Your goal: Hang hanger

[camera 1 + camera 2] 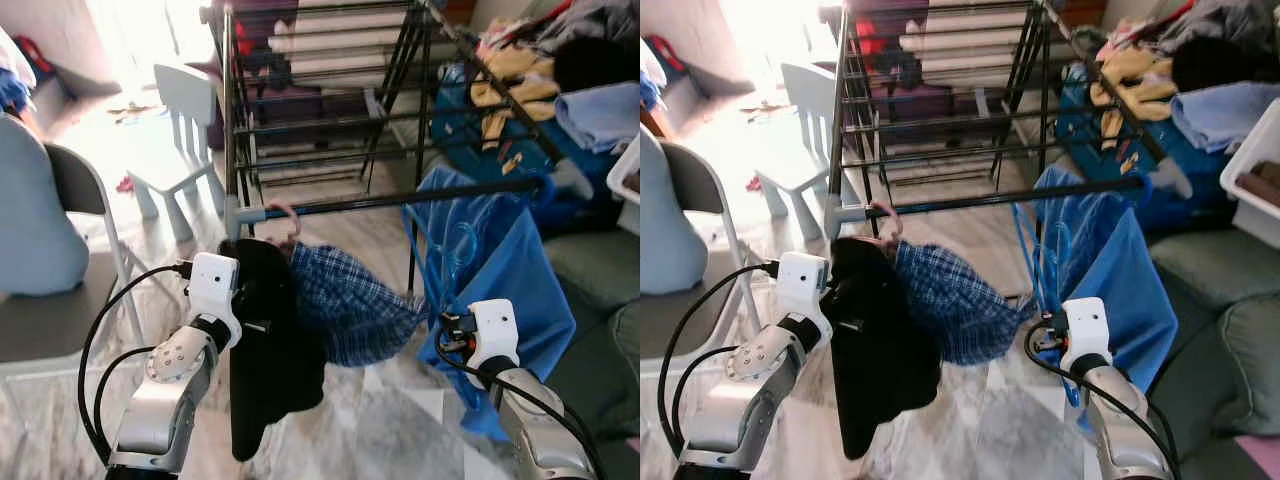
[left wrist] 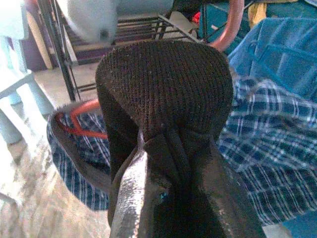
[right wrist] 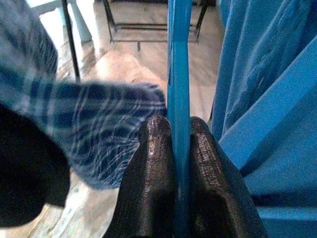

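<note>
The pink hanger (image 1: 285, 218) is already hooked over the black rail (image 1: 400, 200), just far of the left gripper (image 2: 168, 148), whose jaws are pinched on the black garment (image 1: 265, 350). A blue hanger (image 3: 179, 74) is clamped in the right gripper (image 3: 176, 148), below the rail; blue cloth (image 1: 500, 270) hangs alongside, so it's crowded there.

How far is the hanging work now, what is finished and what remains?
Done: the pink hanger with the plaid shirt already hooks the rack bar. In hand: the left hand grips the black garment; the right hand pinches the blue hanger. Left: hanging that one.
</note>
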Robot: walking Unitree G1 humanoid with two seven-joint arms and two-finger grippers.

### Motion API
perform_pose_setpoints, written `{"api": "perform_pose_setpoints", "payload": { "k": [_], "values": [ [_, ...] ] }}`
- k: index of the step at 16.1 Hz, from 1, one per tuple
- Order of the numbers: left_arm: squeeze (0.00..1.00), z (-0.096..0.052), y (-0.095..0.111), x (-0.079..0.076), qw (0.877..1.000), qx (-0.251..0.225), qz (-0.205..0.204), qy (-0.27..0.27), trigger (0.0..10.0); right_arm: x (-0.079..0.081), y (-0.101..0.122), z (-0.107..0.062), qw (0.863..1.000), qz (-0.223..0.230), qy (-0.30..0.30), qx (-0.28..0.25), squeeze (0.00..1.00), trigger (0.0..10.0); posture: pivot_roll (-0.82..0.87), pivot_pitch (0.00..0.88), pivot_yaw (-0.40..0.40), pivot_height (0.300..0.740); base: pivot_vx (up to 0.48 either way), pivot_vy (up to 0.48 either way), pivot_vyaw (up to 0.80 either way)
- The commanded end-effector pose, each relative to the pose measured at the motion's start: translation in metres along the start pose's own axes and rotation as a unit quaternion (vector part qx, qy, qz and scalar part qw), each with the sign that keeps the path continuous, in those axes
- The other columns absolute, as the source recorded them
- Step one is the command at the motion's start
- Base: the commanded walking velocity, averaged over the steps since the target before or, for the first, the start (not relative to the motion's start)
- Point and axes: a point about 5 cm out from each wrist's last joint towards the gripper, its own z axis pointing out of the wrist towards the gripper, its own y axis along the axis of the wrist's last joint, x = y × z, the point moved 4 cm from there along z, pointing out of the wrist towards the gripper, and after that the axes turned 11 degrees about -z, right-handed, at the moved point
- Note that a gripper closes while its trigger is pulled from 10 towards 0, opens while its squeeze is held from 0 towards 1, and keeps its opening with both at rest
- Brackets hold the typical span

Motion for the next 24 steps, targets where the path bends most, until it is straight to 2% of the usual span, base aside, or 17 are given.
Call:
{"api": "perform_pose_setpoints", "payload": {
  "k": [1, 5, 9, 11, 13, 16, 19, 21, 24],
  "values": [
    [0.0, 0.0, 0.006, 0.002, 1.0, -0.014, 0.006, 0.006, 10.0, 0.001, 0.005, 0.0, 1.0, 0.002, 0.004, -0.005, 0.0, 10.0, -0.06, 0.0, 0.021, 0.74, -0.311, 0.0, 0.0],
    [0.0, 0.004, 0.009, 0.005, 1.0, -0.02, 0.007, 0.011, 10.0, 0.001, 0.019, 0.006, 1.0, 0.0, 0.006, -0.016, 0.0, 10.0, -0.06, 0.0, 0.015, 0.74, -0.332, 0.0, 0.0],
    [0.0, 0.005, 0.011, 0.006, 1.0, -0.025, 0.006, 0.013, 10.0, 0.001, 0.021, 0.009, 1.0, -0.003, 0.005, -0.015, 0.0, 10.0, -0.05, 0.0, 0.007, 0.74, -0.335, 0.0, 0.0],
    [0.0, 0.005, 0.01, 0.007, 1.0, -0.025, 0.006, 0.017, 10.0, -0.003, 0.023, 0.01, 1.0, -0.007, -0.002, -0.015, 0.0, 10.0, -0.06, 0.0, 0.002, 0.74, -0.334, 0.0, 0.0],
    [0.0, 0.004, 0.006, 0.005, 1.0, -0.024, 0.004, 0.017, 10.0, -0.013, 0.025, 0.012, 1.0, -0.018, -0.023, -0.009, 0.0, 10.0, -0.06, 0.0, 0.005, 0.74, -0.334, 0.0, 0.0],
    [0.0, 0.002, 0.004, 0.005, 1.0, -0.021, 0.005, 0.015, 10.0, -0.008, 0.029, 0.012, 0.999, -0.02, -0.022, -0.019, 0.0, 10.0, -0.06, 0.0, 0.003, 0.74, -0.341, 0.0, 0.0],
    [0.0, -0.002, 0.0, 0.013, 0.999, -0.015, 0.007, 0.028, 10.0, -0.007, 0.039, 0.014, 0.997, -0.034, -0.059, -0.039, 0.0, 10.0, -0.05, 0.0, -0.022, 0.74, -0.361, 0.0, 0.0],
    [0.0, -0.002, -0.002, 0.014, 0.999, -0.013, 0.008, 0.03, 10.0, -0.002, 0.05, 0.02, 0.995, -0.053, -0.051, -0.064, 0.0, 10.0, -0.05, 0.0, -0.017, 0.74, -0.366, 0.0, 0.0],
    [0.0, -0.003, -0.006, 0.014, 1.0, -0.005, 0.014, 0.024, 10.0, 0.001, 0.051, 0.021, 0.995, -0.058, -0.052, -0.064, 0.0, 10.0, -0.05, 0.0, -0.014, 0.74, -0.365, 0.0, 0.0]
  ]
}}
